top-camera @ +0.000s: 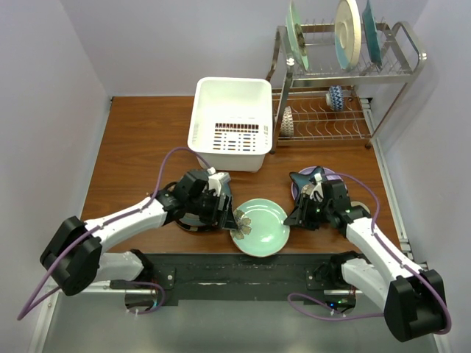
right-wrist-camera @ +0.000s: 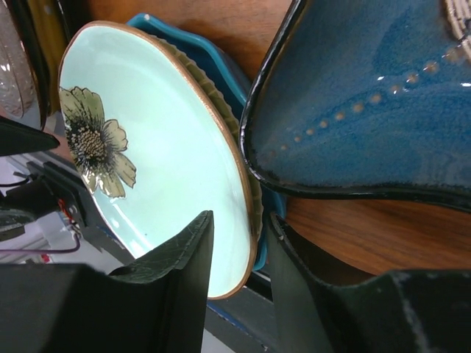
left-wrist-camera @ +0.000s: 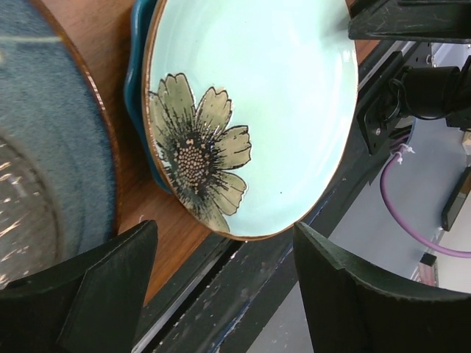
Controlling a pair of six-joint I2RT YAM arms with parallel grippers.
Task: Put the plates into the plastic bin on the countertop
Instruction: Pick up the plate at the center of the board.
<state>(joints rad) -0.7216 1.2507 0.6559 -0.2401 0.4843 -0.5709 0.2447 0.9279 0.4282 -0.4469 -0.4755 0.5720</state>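
Note:
The mint flower plate (top-camera: 259, 226) (left-wrist-camera: 265, 110) (right-wrist-camera: 169, 147) lies at the countertop's (top-camera: 132, 147) front edge, overhanging the black rail, on top of a teal scalloped plate (right-wrist-camera: 221, 66). My right gripper (top-camera: 294, 215) (right-wrist-camera: 241, 218) is closing on the mint plate's right rim, one finger on the inside and one under it. At the plate's left edge my left gripper (top-camera: 224, 209) (left-wrist-camera: 224, 228) is open, holding nothing. A dark teal glazed plate (left-wrist-camera: 66, 147) (top-camera: 193, 223) sits under the left arm. The blue star-shaped plate (top-camera: 309, 179) (right-wrist-camera: 368, 110) rests on a lilac one (top-camera: 331, 175). The white plastic bin (top-camera: 228, 132) stands behind.
A metal wire dish rack (top-camera: 331, 118) stands at the back right with three large plates upright on top and a small mug (top-camera: 335, 97) on its lower shelf. The black rail (top-camera: 243, 268) runs along the near edge between the arm bases.

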